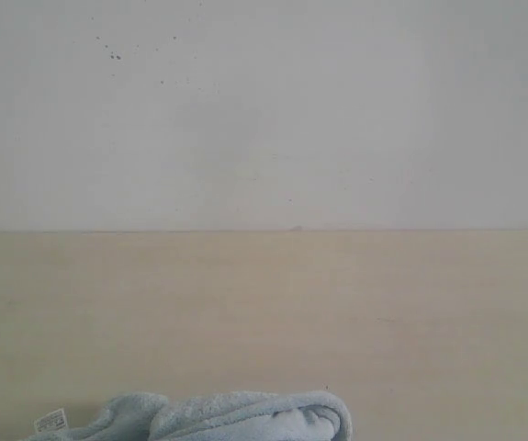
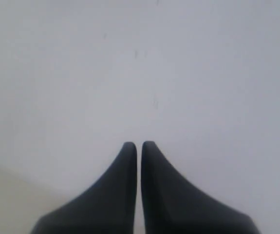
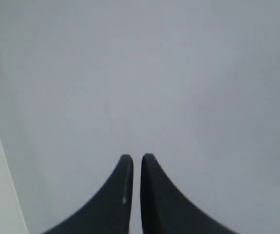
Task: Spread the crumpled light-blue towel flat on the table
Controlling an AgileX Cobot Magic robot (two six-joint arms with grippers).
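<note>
Beige table [image 1: 264, 312] runs wide under a white speckled wall [image 1: 264, 110]. Towel [image 1: 236, 418] sits bunched at the near edge of the exterior view, left of centre, resting on the table, with a white label [image 1: 50, 421] at its left end. Neither arm shows in that view.

Left gripper [image 2: 139, 145]: fingers together, nothing between them, aimed at blank wall. Right gripper [image 3: 136, 157]: fingers together too, only a thin slit, nothing held, also facing wall.

Step, as I judge it: spreading not begun, towel crumpled, both arms well apart from it. The next move calls for both grippers to come down to the towel, open, and find a hem or corner each to pull apart.

Hidden: the towel's lower part is cut off by the frame, so its full heap and corners can't be read. Label print is too small. Wrist views show no towel.
</note>
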